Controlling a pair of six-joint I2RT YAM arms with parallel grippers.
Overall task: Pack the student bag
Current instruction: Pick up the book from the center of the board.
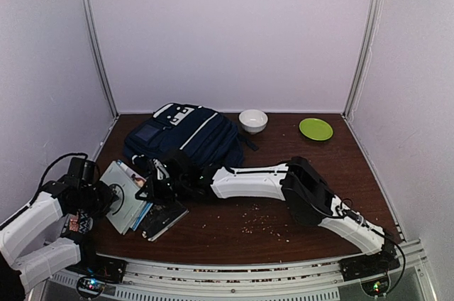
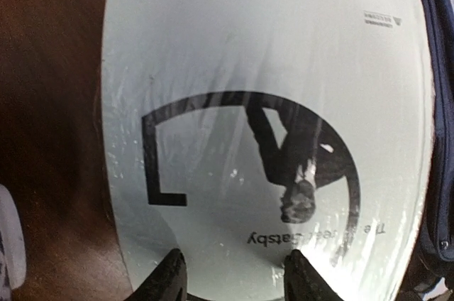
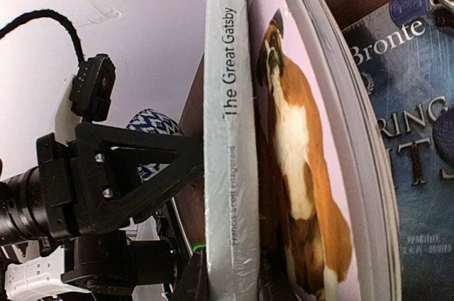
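The student bag (image 1: 181, 138), a navy backpack with white trim, lies at the back left of the table; its edge shows in the left wrist view (image 2: 436, 102). In front of it a pale grey book, The Great Gatsby (image 1: 120, 194), lies on top of another book. My right gripper (image 1: 152, 186) reaches across from the right. In its wrist view it (image 3: 230, 280) is shut on the book's spine (image 3: 228, 138). My left gripper (image 2: 235, 280) is open, its fingertips (image 2: 170, 276) spread against the book's front cover (image 2: 262, 102).
A book with a dog on its cover (image 3: 305, 173) lies under the Gatsby, and a blue Bronte book (image 3: 411, 123) lies beside it. A white bowl (image 1: 253, 121) and a green plate (image 1: 316, 128) sit at the back. Crumbs (image 1: 262, 223) are scattered in front.
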